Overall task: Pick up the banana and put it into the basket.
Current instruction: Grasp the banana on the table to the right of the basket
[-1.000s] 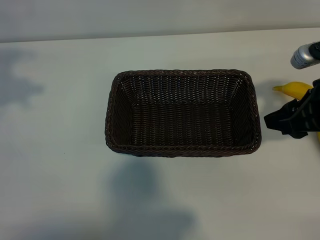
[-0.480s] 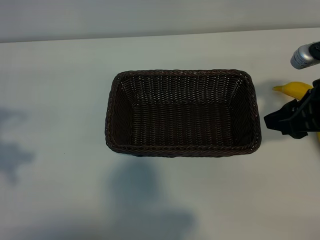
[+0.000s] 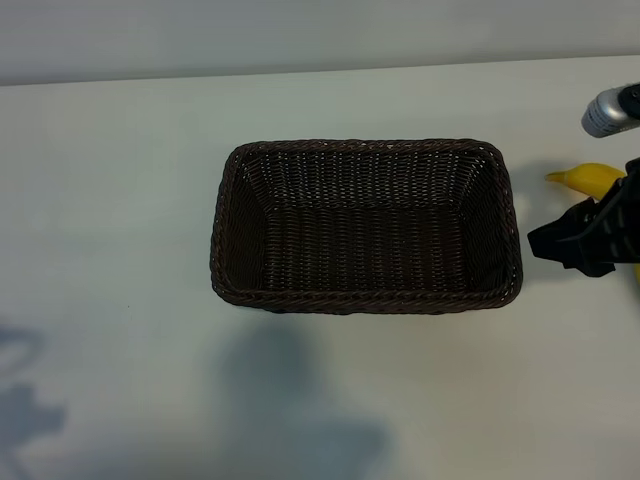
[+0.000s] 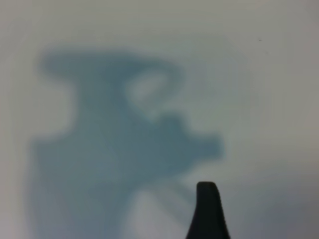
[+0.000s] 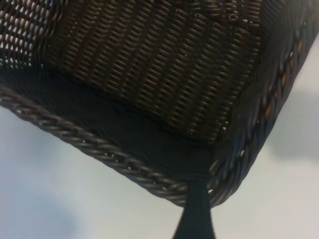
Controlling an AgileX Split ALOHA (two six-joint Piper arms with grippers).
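The dark brown wicker basket (image 3: 365, 146) stands empty in the middle of the white table. To its right lies the yellow banana (image 3: 590, 177), with only its stem end showing. My right gripper (image 3: 562, 240) hovers over the rest of it, just off the basket's right wall, open and holding nothing. The right wrist view shows one black fingertip (image 5: 195, 211) in front of the basket's rim (image 5: 99, 144), and no banana. The left gripper is outside the exterior view. In its wrist view one fingertip (image 4: 207, 209) hangs over bare table, open and empty.
A silver cylindrical part of the right arm (image 3: 605, 112) juts in at the upper right edge. The left arm's shadow (image 3: 25, 415) falls on the table at the front left. White table surface (image 3: 120, 200) surrounds the basket on all sides.
The left arm's shadow has slid from the far left of the table towards the front left corner. The right gripper, banana and basket have not moved.
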